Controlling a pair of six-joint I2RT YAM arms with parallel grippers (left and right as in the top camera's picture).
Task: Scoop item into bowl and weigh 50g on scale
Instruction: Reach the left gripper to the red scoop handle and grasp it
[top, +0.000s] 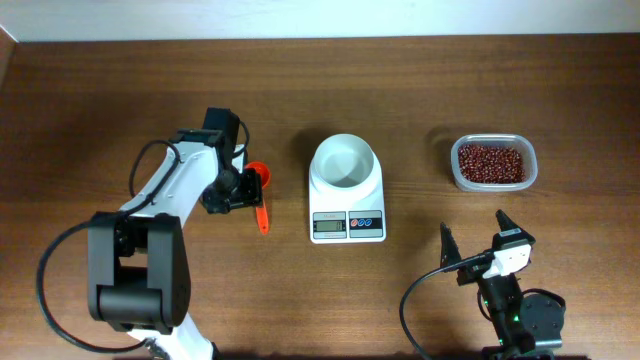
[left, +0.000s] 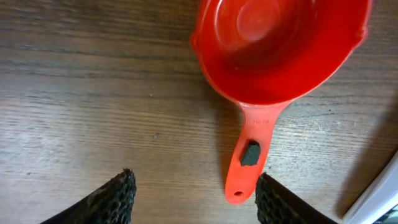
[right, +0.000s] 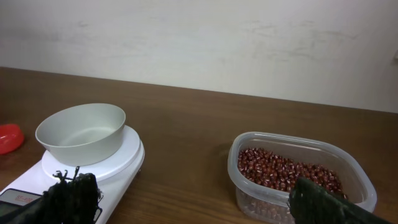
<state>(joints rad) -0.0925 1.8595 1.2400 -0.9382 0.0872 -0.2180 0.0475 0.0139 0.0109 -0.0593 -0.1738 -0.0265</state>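
Left gripper (left: 196, 190) spread wide around red scoop's (left: 280, 50) handle end, bowl (top: 318, 160) empty on scale (top: 347, 226) at centre, beans (top: 490, 162) in tub (top: 455, 168) far right, right gripper (top: 475, 225) wide open, near right

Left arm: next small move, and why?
Probably shift the open left pincer sideways, rightward in its wrist view, to centre it on the handle of the red plastic scoop before closing. The handle end sits off-centre, close to one finger. The small round white bowl on the white rectangular digital scale looks empty, so scooping has not yet started.
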